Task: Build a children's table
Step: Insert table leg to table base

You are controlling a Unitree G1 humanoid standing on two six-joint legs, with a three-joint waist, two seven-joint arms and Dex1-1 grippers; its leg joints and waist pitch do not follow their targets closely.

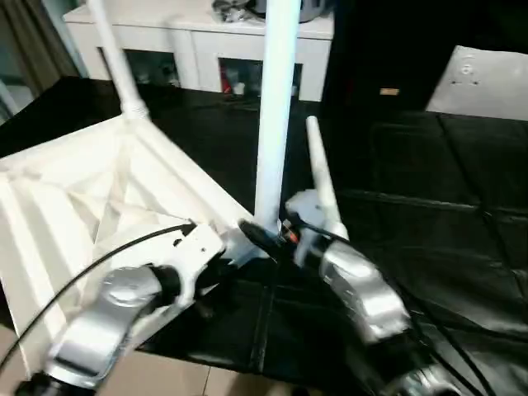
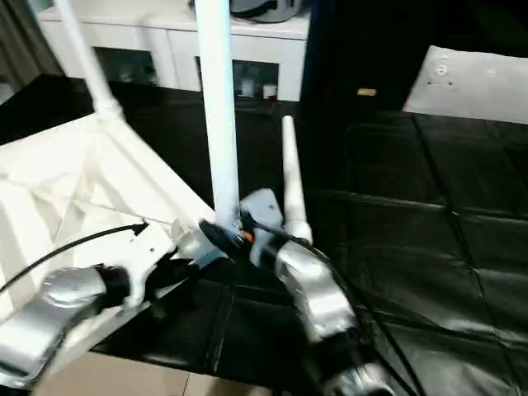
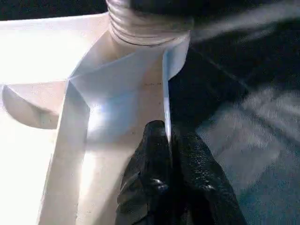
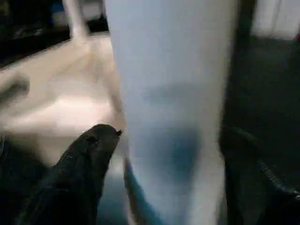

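I had the table top (image 1: 74, 206) upside down on the black mat (image 1: 445, 214), white cabinet (image 1: 198, 41) behind. Left gripper (image 3: 168, 140) pinched the top's rim; right gripper (image 4: 154, 154) clasped the near leg (image 1: 276, 115).

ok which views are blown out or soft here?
Left wrist view: the tabletop underside is overexposed to near-white left of the rim wall, while the black fingers stay fairly crisp. Right wrist view: the leg is too close, soft and bluish. Left eye view: mild blur overall, the cabinet washed out.
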